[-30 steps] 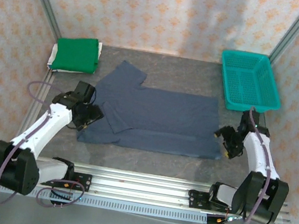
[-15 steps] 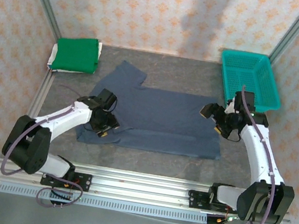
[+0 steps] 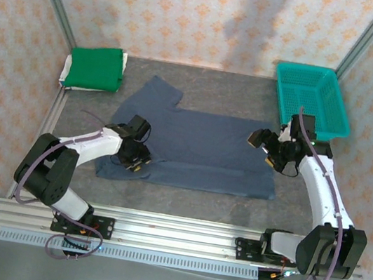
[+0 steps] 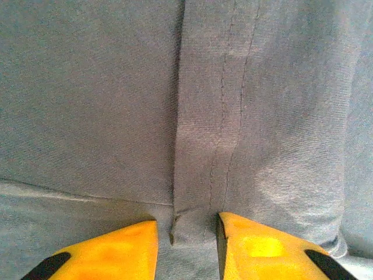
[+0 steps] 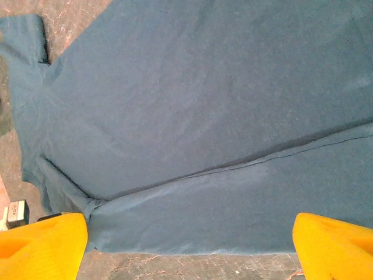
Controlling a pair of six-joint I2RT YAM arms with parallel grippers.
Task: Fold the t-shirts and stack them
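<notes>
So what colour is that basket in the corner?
The basket is teal; top external view shows it best.

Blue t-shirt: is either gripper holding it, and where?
The left gripper straddles a stitched hem fold of the blue t-shirt; a firm grip cannot be told. The right gripper is open, holding nothing.

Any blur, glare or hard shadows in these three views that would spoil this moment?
Top external: evenly lit and sharp, with soft grey shadows on the back wall, no glare on the slate-blue t-shirt. Left wrist: very close, stitching crisp, yellow left claw fingertips soft. Right wrist: cloth sharp, right claw fingertips at the bottom corners blurred.
</notes>
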